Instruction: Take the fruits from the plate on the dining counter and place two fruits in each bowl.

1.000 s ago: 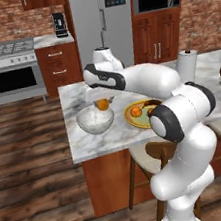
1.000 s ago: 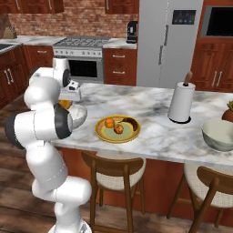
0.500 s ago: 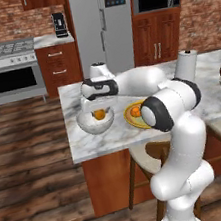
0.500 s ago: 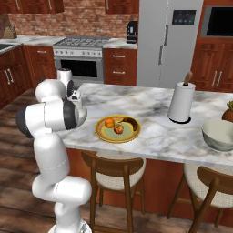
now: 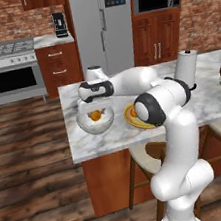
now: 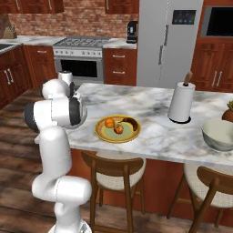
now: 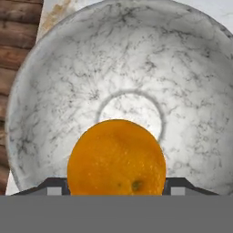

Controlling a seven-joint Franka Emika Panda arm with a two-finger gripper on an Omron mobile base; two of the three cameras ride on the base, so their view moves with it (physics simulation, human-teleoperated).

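Observation:
My gripper [image 5: 95, 108] reaches down to the whitish bowl [image 5: 96, 126] at the left end of the dining counter [image 5: 107, 141], shut on an orange fruit [image 5: 96, 115]. In the hand view the orange [image 7: 116, 157] sits between my fingertips [image 7: 52, 186], about level with the rim of the bowl [image 7: 123, 68]. The yellow plate [image 6: 102, 133] lies mid-counter and carries another orange [image 6: 109, 122], a reddish fruit [image 6: 119, 129] and a dark brownish one [image 6: 130, 122]. My arm hides part of the plate [image 5: 130, 118] in the left base view. The grey bowl [image 6: 220, 134] stands at the far right.
A paper towel roll [image 6: 181, 102] stands upright behind the plate to the right. Wooden stools [image 6: 113, 168] are tucked under the counter's near side. Stove, fridge and cabinets line the back wall.
My arm has swung left and down, carrying the orange from above the whitish bowl to the level of its rim. The fruits on the plate have stayed put.

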